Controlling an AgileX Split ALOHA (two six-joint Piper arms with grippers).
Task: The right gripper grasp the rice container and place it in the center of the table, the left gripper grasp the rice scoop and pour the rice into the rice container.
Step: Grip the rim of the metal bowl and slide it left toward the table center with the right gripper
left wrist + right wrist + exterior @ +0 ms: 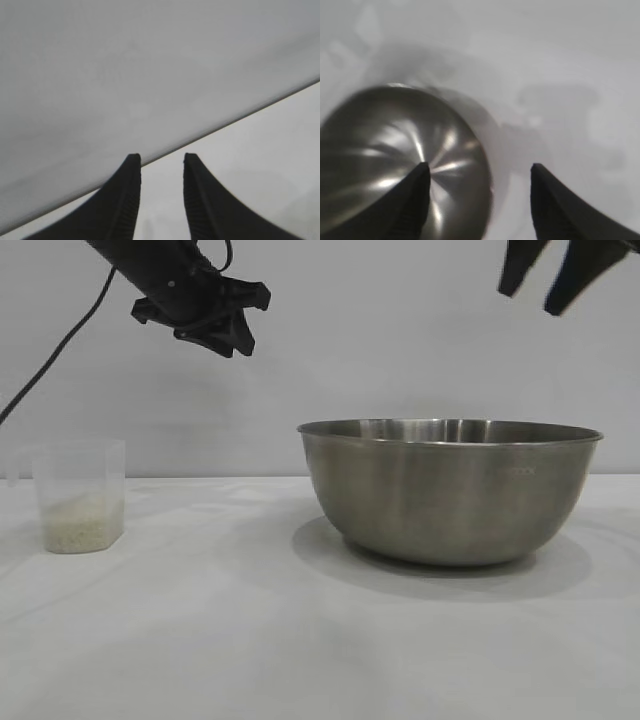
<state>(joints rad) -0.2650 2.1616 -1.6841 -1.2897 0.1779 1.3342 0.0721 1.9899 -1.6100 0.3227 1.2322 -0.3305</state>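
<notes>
Right gripper (548, 285) hangs high above the rice container's (450, 490) far side, fingers spread and empty. That bowl sits right of the table's (250, 640) centre. Left gripper (222, 332), narrowly parted and empty, hovers above the rice scoop (82, 495), rice (82, 523) inside.

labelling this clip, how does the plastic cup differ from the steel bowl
The cup is small, frosted and see-through; the bowl is much bigger, round, opaque brushed steel. The cup has rice in its bottom; the bowl's inside shows no rice in the right wrist view. The cup stands at the table's left, the bowl right of centre. Both stand upright on the table, untouched by either gripper.
</notes>
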